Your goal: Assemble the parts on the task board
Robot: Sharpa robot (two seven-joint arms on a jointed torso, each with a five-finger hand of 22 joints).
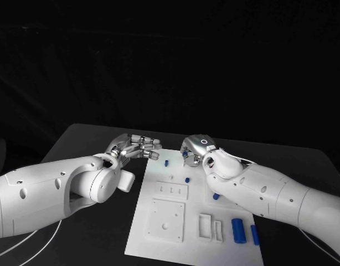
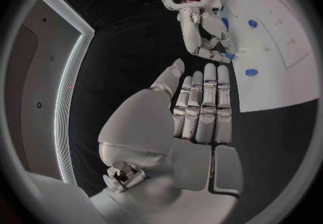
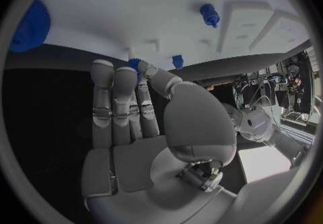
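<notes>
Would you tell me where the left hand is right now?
In the head view, the left hand hovers off the task board's far left corner, facing the right hand.

The right hand (image 3: 145,127) reaches fingers together toward the task board (image 3: 134,14); a small blue part (image 3: 134,64) sits at its fingertips, another (image 3: 210,15) at its one o'clock

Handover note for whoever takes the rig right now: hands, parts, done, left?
Left hand: open, fingers straight, holding nothing, beside the far left corner of the task board.
Right hand: over the board's far edge, fingertips at a small blue part; grip cannot be told.
Parts: small blue pieces scattered on the far half, two blue cylinders at the near right edge.
Done: nothing clearly assembled.
Left: seat the parts.
</notes>
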